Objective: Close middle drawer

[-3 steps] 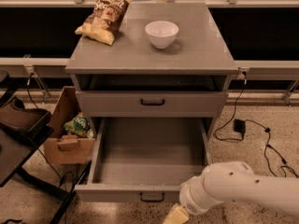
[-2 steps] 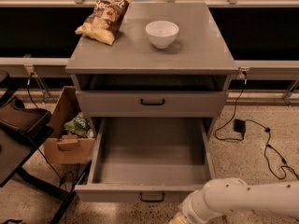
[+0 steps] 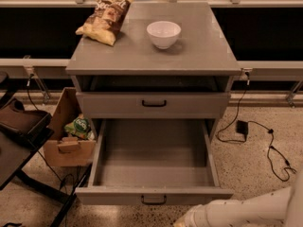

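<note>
On the far left stands a dark stand [image 3: 19,126] with black legs. Just beside it, on the floor [image 3: 265,183], is a brown box [image 3: 66,148], open at the top. A green packet [image 3: 80,126] sticks out of it. There is white writing on the packet, but it is too blurry to read.

Next comes the grey bench [image 3: 199,51]. On its top, at the back left, lies a bag [image 3: 106,18] of chips, yellow and brown. There are letters on the bag, but I cannot read them. To the right of the bag, and not touching it, sits a white bowl [image 3: 163,33], the right way up.

Under the top is the top drawer [image 3: 118,105]. It is out a little, and a dark gap shows above its front. It has a small black handle in the middle.

Below that is the middle drawer [image 3: 118,195]. It is pulled far out toward the camera, and I can see its grey floor and sides. Its own black handle [image 3: 154,200] is in the middle of its front.

Just below and to the right of that front, at the bottom edge, is the claw [image 3: 183,222]. It is mostly cut off, so I cannot tell if it is open or closed. It does not seem to touch the drawer. The white arm [image 3: 246,209] runs from it to the bottom right corner.

On the floor to the right of the bench lies a black plug [image 3: 242,126], with a thin black cable [image 3: 274,150] curling away from it.
</note>
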Robot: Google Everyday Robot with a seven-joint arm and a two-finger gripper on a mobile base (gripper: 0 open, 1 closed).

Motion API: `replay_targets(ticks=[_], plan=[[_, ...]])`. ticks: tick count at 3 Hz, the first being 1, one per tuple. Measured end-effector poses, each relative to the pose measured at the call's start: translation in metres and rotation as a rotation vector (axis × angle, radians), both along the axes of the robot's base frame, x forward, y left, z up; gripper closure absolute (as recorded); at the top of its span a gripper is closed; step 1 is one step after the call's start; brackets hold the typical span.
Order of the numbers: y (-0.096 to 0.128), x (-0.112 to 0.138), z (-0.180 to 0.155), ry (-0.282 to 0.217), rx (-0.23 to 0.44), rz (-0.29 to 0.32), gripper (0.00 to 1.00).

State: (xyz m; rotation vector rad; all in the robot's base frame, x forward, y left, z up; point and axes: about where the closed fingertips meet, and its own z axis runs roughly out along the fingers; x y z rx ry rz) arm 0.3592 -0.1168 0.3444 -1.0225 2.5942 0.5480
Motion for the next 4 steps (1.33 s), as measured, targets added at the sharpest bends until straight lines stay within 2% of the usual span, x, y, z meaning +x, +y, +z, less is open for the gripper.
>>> replay_targets(ticks=[1,2,3,4], plan=[[0.016,0.030,-0.026,-0.043,0.040,-0.022,1.00],[0.020,0.068,-0.026,-0.132,0.039,-0.023,1.00],[0.020,0.067,-0.026,-0.132,0.039,-0.023,1.00],[0.015,0.093,-0.018,-0.193,0.021,-0.014,1.00]])
